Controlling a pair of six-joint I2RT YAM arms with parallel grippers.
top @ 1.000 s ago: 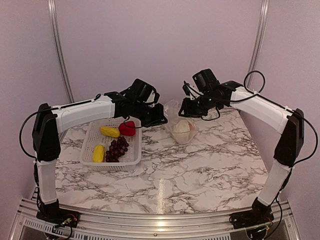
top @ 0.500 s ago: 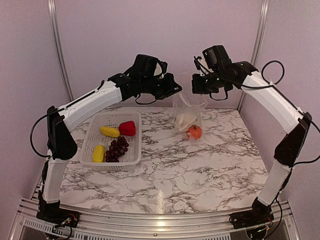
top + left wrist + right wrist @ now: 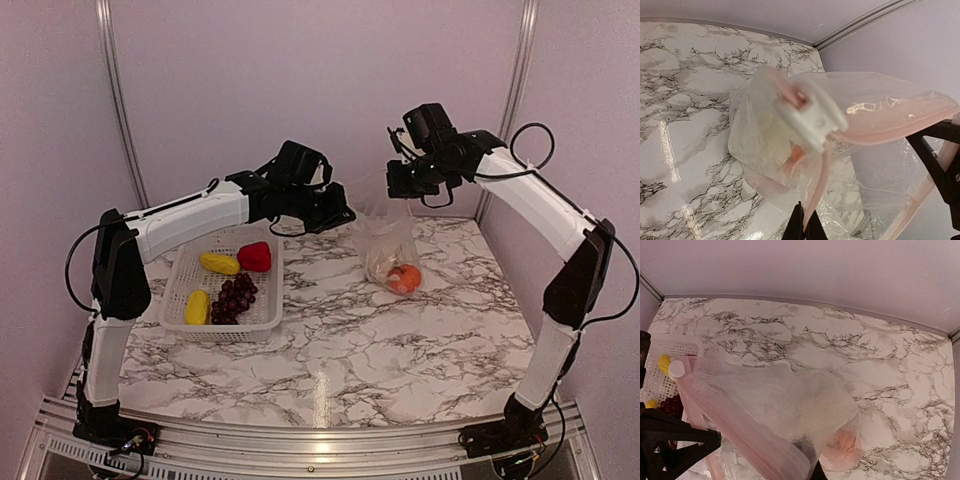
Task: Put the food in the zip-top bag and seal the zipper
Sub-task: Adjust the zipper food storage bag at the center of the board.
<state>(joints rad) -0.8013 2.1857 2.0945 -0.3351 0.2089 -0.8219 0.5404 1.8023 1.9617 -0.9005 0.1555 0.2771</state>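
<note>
On your left, the white slotted basket (image 3: 172, 288) is sitting near the desk's (image 3: 340, 350) left edge, toward the far-left corner. It is carrying four toy pieces. One yellow piece (image 3: 219, 263) and the red pepper (image 3: 254, 257) are lying side by side at the far end. A second yellow piece (image 3: 197, 306) and the dark purple grape bunch (image 3: 236, 297) are lying at the near end.

Moving right, your left end effector (image 3: 343, 213) is hovering above the desk's far edge, just past the basket's far-right corner. Its jaws are pinching shut on the pinkish zipper strip (image 3: 880, 134) of the zip-top bag (image 3: 385, 235). In the left wrist view the white slider tab (image 3: 812, 115) is sitting on that strip, just beyond the fingertips (image 3: 801, 227).

The bag is hanging mouth-up between your two end effectors, above the far edge and a little right of the middle. Inside it, the orange round fruit (image 3: 403, 278) is lying at the bottom and a pale whitish piece (image 3: 820, 415) is sitting just above it. The bag's lower end is reaching down to the desk; you cannot tell whether it is resting there.

On the right, your right end effector (image 3: 393, 186) is gripping the other side of the bag's mouth, its jaws closed tight on the plastic.
</note>
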